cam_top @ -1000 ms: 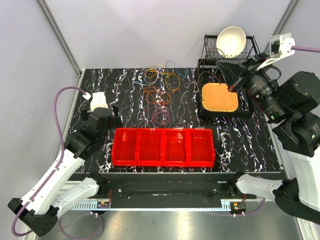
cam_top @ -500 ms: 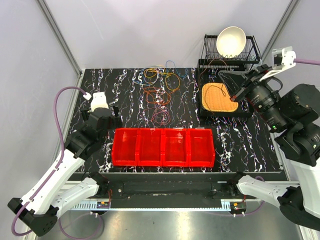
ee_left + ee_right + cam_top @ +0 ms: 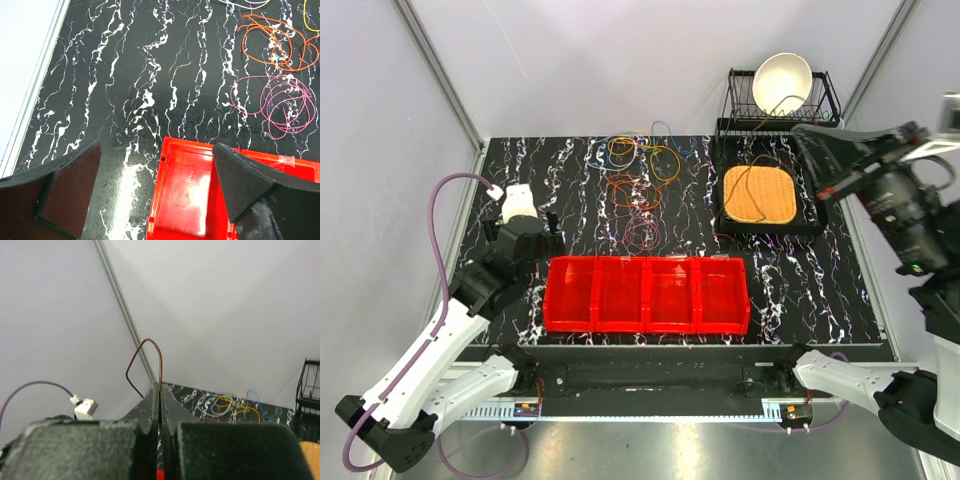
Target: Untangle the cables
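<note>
The cables lie in loose loops at the back middle of the table: a yellow, blue and white tangle (image 3: 636, 152), an orange one (image 3: 632, 190) and a pink one (image 3: 642, 235). My right gripper (image 3: 803, 136) is raised at the back right. It is shut on a thin brown cable (image 3: 146, 342) whose loop sticks up from the closed fingertips. This cable (image 3: 751, 178) hangs down across the woven mat (image 3: 760, 200). My left gripper (image 3: 157, 185) is open and empty above the left end of the red bin (image 3: 192, 190). The pink cable (image 3: 280, 102) and orange cable (image 3: 272, 45) lie ahead of it.
A row of red bins (image 3: 648, 295) stands at the table's front. The mat rests on a black tray (image 3: 817, 225) at the back right. Behind it a black wire rack (image 3: 825, 97) holds a white bowl (image 3: 782, 80). Grey walls close in the sides.
My right arm has risen and swung back to the right, with the brown cable still hanging across the mat. The left arm has not moved.
</note>
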Controlling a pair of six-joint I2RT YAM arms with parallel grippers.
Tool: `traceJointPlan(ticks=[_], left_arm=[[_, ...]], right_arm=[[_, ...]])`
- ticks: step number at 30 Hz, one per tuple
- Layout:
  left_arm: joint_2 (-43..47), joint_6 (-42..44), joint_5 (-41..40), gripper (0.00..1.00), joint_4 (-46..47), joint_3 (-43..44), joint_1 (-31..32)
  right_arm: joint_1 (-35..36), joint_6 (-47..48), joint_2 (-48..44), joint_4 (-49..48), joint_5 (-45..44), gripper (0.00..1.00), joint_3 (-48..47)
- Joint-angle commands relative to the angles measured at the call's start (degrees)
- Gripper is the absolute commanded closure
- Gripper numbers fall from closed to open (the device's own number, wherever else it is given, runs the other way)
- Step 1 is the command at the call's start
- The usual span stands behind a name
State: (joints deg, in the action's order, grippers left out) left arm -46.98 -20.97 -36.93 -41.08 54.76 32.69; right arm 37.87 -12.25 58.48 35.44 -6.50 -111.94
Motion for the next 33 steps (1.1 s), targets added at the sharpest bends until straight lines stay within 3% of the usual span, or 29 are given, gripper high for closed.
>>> traceJointPlan(ticks=[1,19,33], left_arm=[[0.14,0.67,-1.83,0.04,0.91,0.26,0.27],[-0.13,0.49,-2.1,0.04,0.65,0.26,0.89],[-0.39,0.41,-2.62,0.04,0.39,0.26,1.41]], right_arm=[[0.28,0.83,0.67,0.77,0.52,1.0,-3.2],[0.37,-2.07,-5.04,-2.92,-0.62,1.0,15.08],[0.36,0.73,1.11,-3.71,1.14,1.0,5.86]])
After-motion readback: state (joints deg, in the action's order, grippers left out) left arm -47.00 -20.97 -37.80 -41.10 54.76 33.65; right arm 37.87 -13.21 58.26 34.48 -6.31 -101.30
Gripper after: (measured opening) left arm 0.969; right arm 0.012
